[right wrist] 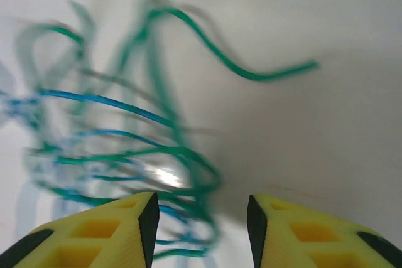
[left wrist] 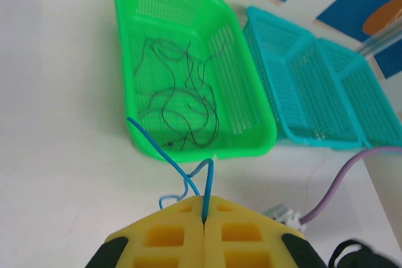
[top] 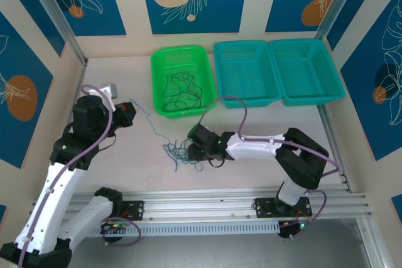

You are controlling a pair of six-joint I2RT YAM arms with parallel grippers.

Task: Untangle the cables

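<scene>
A small tangle of teal-green and blue cables [top: 179, 155] lies on the white table in front of the arms. One blue cable [top: 149, 122] runs from it up to my left gripper [top: 127, 114]. In the left wrist view that gripper [left wrist: 205, 216] is shut on the blue cable [left wrist: 188, 177], which loops out ahead of the yellow fingers. My right gripper [top: 193, 150] is at the tangle's right side. Its jaws [right wrist: 202, 224] stand open, with blurred loops of the tangle [right wrist: 125, 149] reaching between the fingers, closer to the left one. Black cables [left wrist: 182, 111] lie in the green basket [left wrist: 207, 150].
The green basket [top: 157, 83] stands at the back, left of two teal baskets [top: 248, 95] [top: 308, 95] in a row. A purple arm cable [top: 235, 101] arcs over the right arm. An aluminium rail [top: 207, 205] runs along the near edge.
</scene>
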